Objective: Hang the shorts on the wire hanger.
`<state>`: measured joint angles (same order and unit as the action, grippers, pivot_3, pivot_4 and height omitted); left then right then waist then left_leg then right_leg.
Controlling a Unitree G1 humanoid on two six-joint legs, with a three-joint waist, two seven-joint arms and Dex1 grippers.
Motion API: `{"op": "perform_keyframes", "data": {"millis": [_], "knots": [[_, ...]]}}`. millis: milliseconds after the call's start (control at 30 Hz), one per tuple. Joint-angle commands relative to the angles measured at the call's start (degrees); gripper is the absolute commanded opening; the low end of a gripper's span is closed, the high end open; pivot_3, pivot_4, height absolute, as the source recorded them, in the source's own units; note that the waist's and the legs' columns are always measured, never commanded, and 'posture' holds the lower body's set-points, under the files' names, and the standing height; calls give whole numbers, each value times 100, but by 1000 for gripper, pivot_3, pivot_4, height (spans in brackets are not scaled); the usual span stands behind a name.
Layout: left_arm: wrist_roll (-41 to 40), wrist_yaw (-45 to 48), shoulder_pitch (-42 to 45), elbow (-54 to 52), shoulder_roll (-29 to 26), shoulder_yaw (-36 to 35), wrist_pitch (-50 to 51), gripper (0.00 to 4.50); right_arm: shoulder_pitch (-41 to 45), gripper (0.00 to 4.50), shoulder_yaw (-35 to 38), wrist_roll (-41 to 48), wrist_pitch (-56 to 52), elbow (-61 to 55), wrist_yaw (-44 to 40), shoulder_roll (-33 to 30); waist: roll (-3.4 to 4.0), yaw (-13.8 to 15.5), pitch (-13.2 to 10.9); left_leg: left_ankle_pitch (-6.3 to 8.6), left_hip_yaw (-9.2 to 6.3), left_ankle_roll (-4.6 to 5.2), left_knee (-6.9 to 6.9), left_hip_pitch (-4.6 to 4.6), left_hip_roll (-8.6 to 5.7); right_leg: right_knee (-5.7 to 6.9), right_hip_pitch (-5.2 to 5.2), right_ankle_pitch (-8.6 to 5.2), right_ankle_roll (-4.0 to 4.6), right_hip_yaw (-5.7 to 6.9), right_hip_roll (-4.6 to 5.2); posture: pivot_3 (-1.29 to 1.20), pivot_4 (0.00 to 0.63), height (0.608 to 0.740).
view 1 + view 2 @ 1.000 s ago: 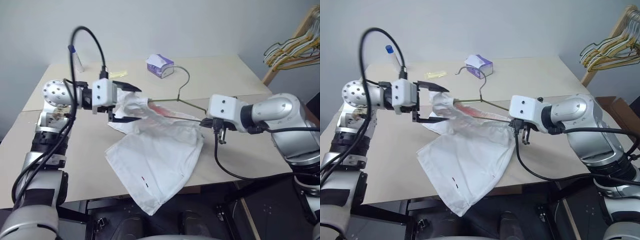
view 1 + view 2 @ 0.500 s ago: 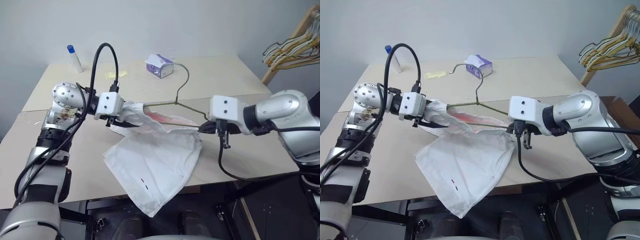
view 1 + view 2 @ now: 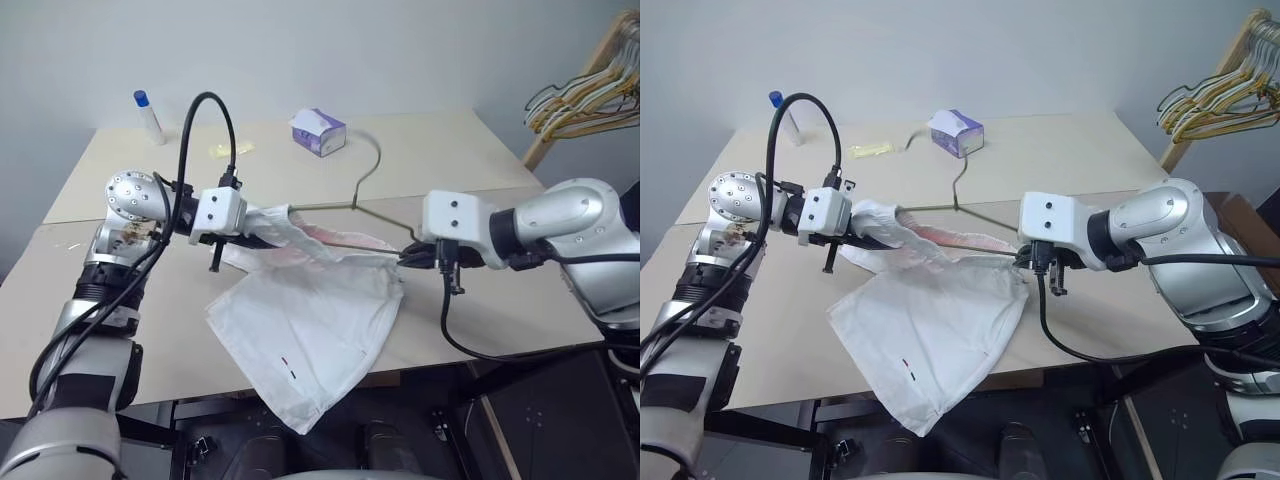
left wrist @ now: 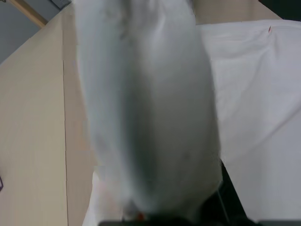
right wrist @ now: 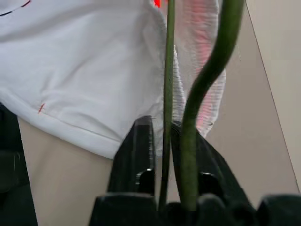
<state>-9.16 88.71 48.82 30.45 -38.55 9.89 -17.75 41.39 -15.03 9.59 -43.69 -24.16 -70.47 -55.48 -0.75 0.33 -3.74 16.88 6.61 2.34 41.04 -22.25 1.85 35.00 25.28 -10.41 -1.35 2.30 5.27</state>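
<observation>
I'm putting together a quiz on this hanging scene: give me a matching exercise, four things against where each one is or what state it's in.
Things:
1. white thin-cloth shorts
2. thin olive-grey wire hanger
3. small purple-and-white tissue box
4. bunch of yellow and dark hangers

Places or states:
A. hanging on a wooden rack off the table's right side
B. standing at the far middle of the table
C. draped over the table's near edge, one end bunched in the left pincer
D. its corner between the fingers of the right pincer

Pairs: 1-C, 2-D, 3-B, 4-A
</observation>
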Motion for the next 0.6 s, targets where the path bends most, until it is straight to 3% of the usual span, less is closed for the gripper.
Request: {"op": "perform_keyframes", "data": {"millis": [33, 233, 433, 600], "knots": [[-216, -149, -65, -352, -84, -246, 305, 0, -80, 2223, 492, 98, 67, -23, 123, -219, 0, 7, 0, 0, 0, 0, 1, 0, 0, 0, 0, 0, 0, 0, 0, 9, 10, 740], [-334, -537, -386, -739, -130, -500, 805, 0, -682, 4415, 1547, 558, -386, -70, 364, -517, 0, 15, 0, 2, -3, 3, 0, 0, 1, -1, 0, 0, 0, 0, 1, 13, 29, 740], [-394, -807, -574, -967, -113, -616, 1123, 0, -1576, 4478, 2588, 997, -447, 31, 494, -577, 0, 21, 0, 21, -5, 37, 2, 7, 1, 1, -4, 0, 1, -2, 0, 16, 40, 740], [-457, -908, -594, -1020, -132, -697, 1310, 0, -2525, 4478, 2962, 1247, -124, 220, 776, -73, -3, 32, 1, 23, -7, 40, 1, 20, 0, 0, -18, 0, 1, -3, 0, 24, 45, 740]]}}
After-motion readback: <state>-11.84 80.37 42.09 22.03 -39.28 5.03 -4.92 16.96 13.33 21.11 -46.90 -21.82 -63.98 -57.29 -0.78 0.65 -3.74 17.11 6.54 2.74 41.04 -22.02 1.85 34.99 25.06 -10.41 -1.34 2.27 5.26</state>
